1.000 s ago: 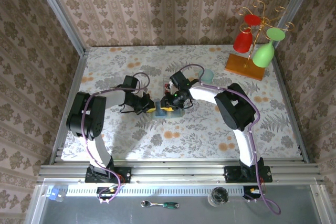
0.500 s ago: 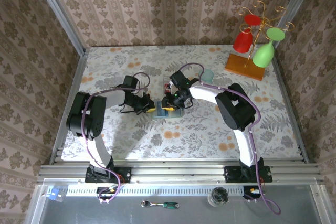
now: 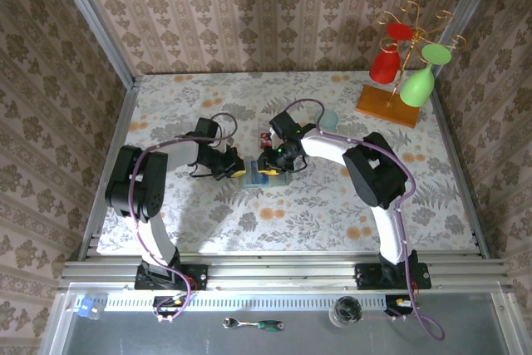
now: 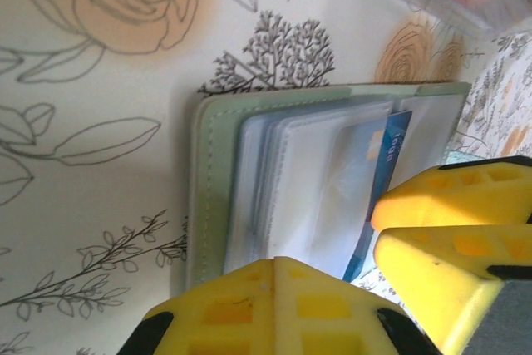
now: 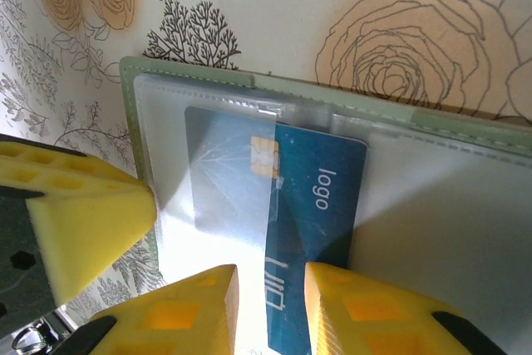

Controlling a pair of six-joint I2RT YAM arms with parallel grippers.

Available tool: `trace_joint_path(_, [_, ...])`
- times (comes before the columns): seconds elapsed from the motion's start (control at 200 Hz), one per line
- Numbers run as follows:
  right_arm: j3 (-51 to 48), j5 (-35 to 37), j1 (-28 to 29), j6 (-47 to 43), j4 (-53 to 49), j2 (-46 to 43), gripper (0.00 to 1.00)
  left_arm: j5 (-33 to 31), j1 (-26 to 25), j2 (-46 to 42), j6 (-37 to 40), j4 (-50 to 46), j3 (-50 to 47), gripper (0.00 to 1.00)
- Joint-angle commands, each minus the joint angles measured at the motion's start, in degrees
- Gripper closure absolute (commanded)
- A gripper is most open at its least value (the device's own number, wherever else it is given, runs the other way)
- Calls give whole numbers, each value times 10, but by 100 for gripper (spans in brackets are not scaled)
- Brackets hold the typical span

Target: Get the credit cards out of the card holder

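Credit cards (image 5: 320, 197) aren't out yet: card holder (image 5: 191, 71) lies open mid-worktop (image 3: 332, 205), closed left hand (image 4: 274, 301) seemingly pinning its 9 o'clock edge, narrowly parted right hand (image 5: 270, 288) straddling the blue one, half-slid from its sleeve (image 5: 208, 164).

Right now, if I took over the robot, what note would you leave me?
The left gripper is shut, resting at the edge of the card holder.
The right gripper has a finger on either side of the blue card; whether it grips is unclear.
The card holder lies open on the table.
Done: blue card partway out of its clear sleeve.
Left: pull it free, then check the other sleeves.
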Motion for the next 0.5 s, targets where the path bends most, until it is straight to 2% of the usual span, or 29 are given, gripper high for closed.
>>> trace_joint_path(0.0, [-11,-3,-6,1,7,-33,72,-4,2,-26,9,-23,21,94])
trace_joint_path(0.495, [-35,-6,-18,12,15,-42,71,-4,-36,3,-2,-13,29,95])
